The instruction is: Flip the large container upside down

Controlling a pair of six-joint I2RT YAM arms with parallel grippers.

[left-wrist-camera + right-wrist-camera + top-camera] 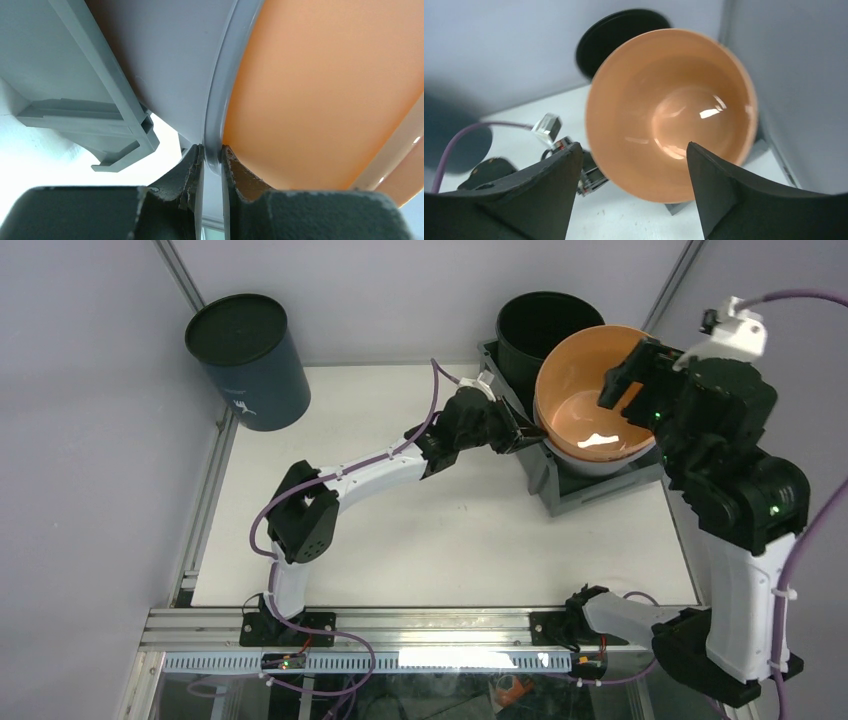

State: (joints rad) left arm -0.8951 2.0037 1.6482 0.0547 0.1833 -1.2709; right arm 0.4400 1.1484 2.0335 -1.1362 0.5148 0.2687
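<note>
White matte tabletop, pale grey walls behind.

Far-left corner: dark canister, cylindrical, flat top, upright.

Left arm stretched across toward the far-right corner. The left gripper is nearly closed, its dark rough fingers pinching the thin curved rim of the pale grey bucket.

Far-right corner: large container, grey rectangular plastic with a lipped rim, open side up, on the table. At its far end is a round black tub. Toward its near end the smooth, glossy orange bucket sits nested in the pale grey one.

The right gripper hangs over the orange bucket's mouth, spread wide, holding nothing.
</note>
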